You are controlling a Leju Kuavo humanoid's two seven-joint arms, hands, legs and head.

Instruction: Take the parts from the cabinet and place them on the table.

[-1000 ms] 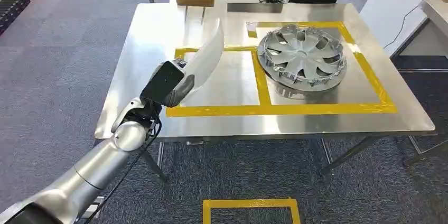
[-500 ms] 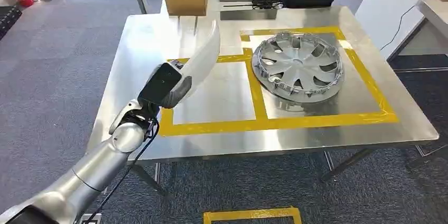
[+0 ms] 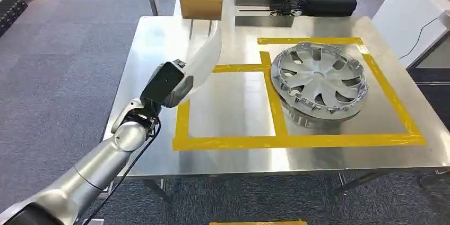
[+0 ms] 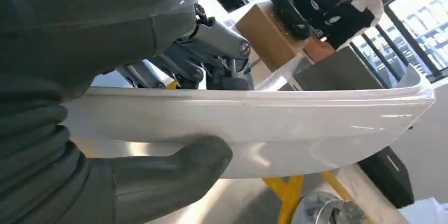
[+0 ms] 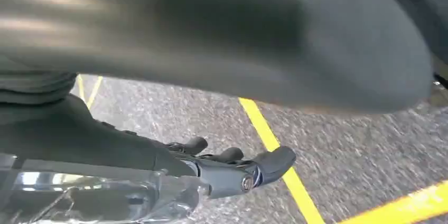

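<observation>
- The left robot hand (image 3: 169, 84) is clamped on a long white curved part (image 3: 206, 58), thumb (image 4: 174, 174) under one face and darker fingers (image 4: 211, 49) over the other; it hangs above the left side of the steel surface (image 3: 159, 34).
- The right robot hand (image 5: 232, 174) hangs low over carpet with yellow floor tape, fingers loosely curled with gaps between them, holding nothing.
- A silver wheel cover (image 3: 318, 79) already lies in the right-hand taped box.
- The step in hand looks like setting the part down in the left taped box (image 3: 228, 103).
- To do it well: carry the part over that box, level it, lower until it rests flat inside the tape and well apart from the wheel cover, then loosen the fingers.
</observation>
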